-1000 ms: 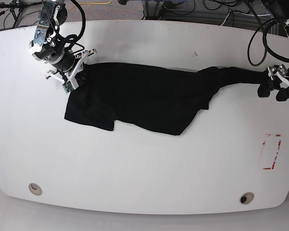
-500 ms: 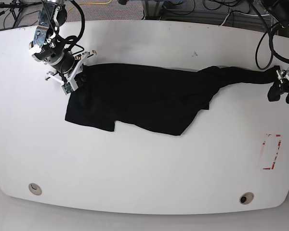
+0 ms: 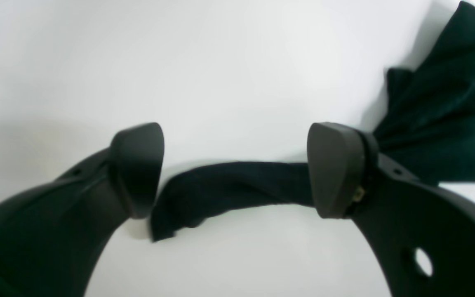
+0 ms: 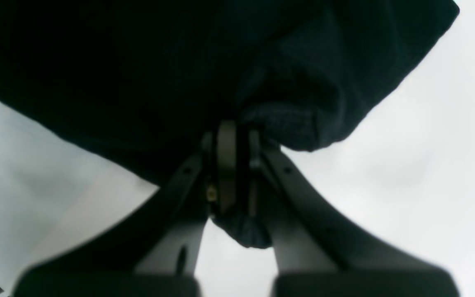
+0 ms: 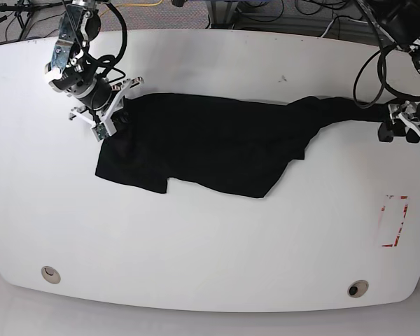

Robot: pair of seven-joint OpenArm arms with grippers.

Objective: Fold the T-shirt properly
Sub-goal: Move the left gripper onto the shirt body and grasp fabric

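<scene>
My right fingers (image 4: pixel 231 165) pinch the T-shirt (image 5: pixel 210 143) tight to anchor it; my left fingers (image 3: pixel 237 169) are spread wide, holding nothing.

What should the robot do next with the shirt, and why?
Probably carry the left gripper inward and shut it on the T-shirt's corner nearer the middle. Its jaws stand wide open above the stretched-out end, while the right gripper already pinches the other corner.
</scene>
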